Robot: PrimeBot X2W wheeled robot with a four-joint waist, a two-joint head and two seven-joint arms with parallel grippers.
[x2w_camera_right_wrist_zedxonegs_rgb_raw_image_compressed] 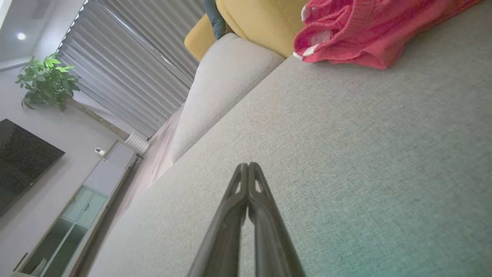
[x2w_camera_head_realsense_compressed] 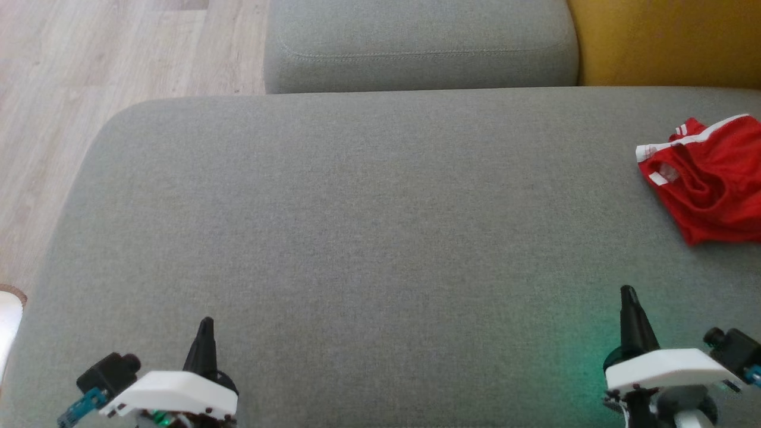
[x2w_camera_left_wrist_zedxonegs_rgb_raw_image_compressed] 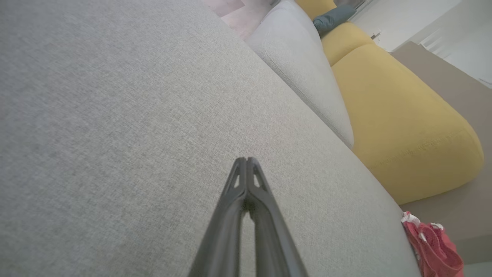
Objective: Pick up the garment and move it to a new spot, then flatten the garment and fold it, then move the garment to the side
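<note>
Both grippers rest low over the grey seat [x2w_camera_head_realsense_compressed: 368, 238]. At lower left of the head view, the left gripper [x2w_camera_head_realsense_compressed: 206, 324] has its fingers pressed together and holds nothing. Across the wide middle of the frame, at lower right, the right gripper [x2w_camera_head_realsense_compressed: 628, 292] is likewise closed and empty. At the right edge of the frame the garment [x2w_camera_head_realsense_compressed: 710, 184] lies in a rumpled red heap with white trim showing, well apart from both grippers and partly cut off by the frame.

A garment at the side like this could be waiting to be lifted or could be one set aside after folding. It looks more bunched than folded, though the cut-off edge leaves that unsure. Should it need lifting, the fingers ought to part before they reach the cloth and take the trimmed edge rather than the loose middle, since mesh is likely to slip and drag.
</note>
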